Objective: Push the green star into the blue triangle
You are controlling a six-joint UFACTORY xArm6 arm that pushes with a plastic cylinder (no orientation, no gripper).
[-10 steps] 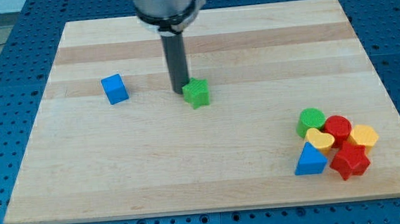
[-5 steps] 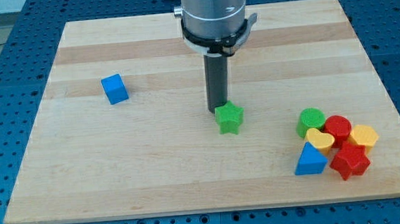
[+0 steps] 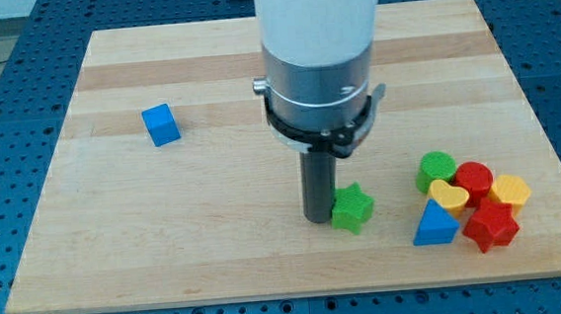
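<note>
The green star lies on the wooden board, low and right of the middle. My tip stands right against the star's left side. The blue triangle lies to the star's right and a little lower, with a gap of bare board between them. It sits at the lower left of a cluster of blocks.
The cluster by the blue triangle holds a green cylinder, a yellow heart-like block, a red cylinder, a yellow block and a red star-like block. A blue cube lies at the view's left.
My tip and the green star have moved down and to the right, from the board's middle toward the blue triangle. The other blocks have not moved.
</note>
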